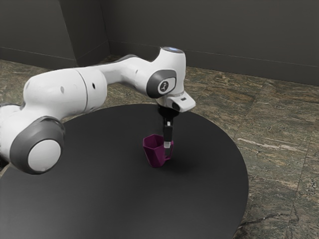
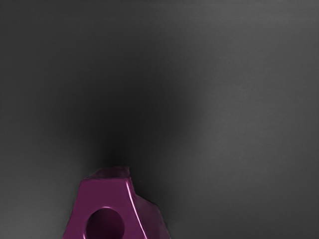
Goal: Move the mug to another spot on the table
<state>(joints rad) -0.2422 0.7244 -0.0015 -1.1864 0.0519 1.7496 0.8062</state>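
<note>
A round black table (image 1: 99, 199) with a matte, unmarked top is seen standing on a floor (image 1: 279, 124) of brown-green veined stone slabs. The room is closed behind by dark grey walls (image 1: 224, 25), with a corner jutting forward at the exterior view's upper left. A purple, faceted mug (image 1: 155, 149) is found upright near the middle of the tabletop, a faint shadow spread beneath it. The white arm (image 1: 75, 94) is extended from the exterior view's left, and the black gripper (image 1: 169, 142) is lowered straight down at the mug's rim, on the side toward the exterior view's right. Whether the gripper is clamped on the mug or parted cannot be told. In the wrist view, the mug's handle (image 2: 107, 191), pierced by a round hole, is shown just under the hand against the dark tabletop (image 2: 224, 99).
</note>
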